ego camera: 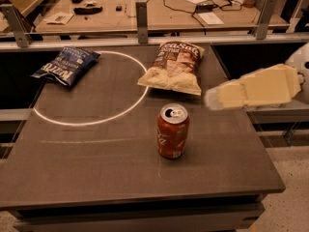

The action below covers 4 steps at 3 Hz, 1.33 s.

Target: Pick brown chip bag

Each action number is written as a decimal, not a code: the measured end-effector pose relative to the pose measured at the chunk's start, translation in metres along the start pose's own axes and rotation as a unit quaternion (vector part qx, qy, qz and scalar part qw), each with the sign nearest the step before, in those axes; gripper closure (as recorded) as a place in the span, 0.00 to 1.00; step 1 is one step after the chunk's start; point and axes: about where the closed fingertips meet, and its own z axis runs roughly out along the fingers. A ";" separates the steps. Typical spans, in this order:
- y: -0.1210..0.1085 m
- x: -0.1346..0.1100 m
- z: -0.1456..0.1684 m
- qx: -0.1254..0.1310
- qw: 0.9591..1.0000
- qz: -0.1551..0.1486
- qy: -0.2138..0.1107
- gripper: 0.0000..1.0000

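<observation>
The brown chip bag (174, 66) lies flat at the far middle of the dark table (96, 163), dark brown top with white lettering, pale cream lower half. My gripper (210, 99) comes in from the right on a pale yellow arm (263, 86), above the table's right edge. Its tip is to the right of the bag's lower right corner and does not touch it.
A red soda can (172, 130) stands upright in front of the bag. A dark blue chip bag (66, 65) lies at the far left. A white circle (91, 88) is marked on the table. A rail and a cluttered bench (145, 13) run behind.
</observation>
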 end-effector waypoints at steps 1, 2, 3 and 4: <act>0.112 -0.005 -0.021 -0.029 0.996 -0.074 0.028 0.00; 0.112 -0.005 -0.021 -0.029 0.996 -0.074 0.028 0.00; 0.108 -0.012 -0.011 -0.026 0.998 -0.050 0.024 0.00; 0.071 -0.031 0.015 -0.001 1.000 -0.001 0.008 0.00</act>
